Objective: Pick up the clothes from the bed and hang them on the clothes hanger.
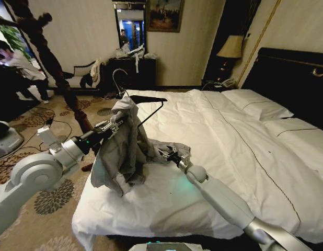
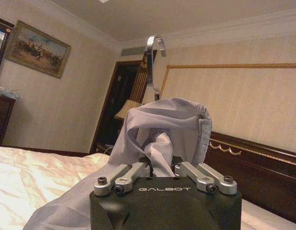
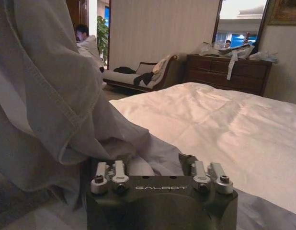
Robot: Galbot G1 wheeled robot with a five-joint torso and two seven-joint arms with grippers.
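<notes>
Fingers of the left gripper [image 1: 118,121] clamp the clothes hanger [image 1: 146,100] with the clothes [image 1: 125,149] half draped over it above the bed [image 1: 240,172], while the right gripper [image 1: 169,155], jaws apart, rests on a trailing sleeve: hanging partly done.

Hotel bedroom: double bed [image 1: 245,151], dresser [image 1: 133,73], framed painting [image 1: 164,14].

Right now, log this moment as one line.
left end effector: holds shirt and hanger raised over bed | right end effector: low on bed at shirt's trailing cloth | shirt: partly draped on hanger
</notes>
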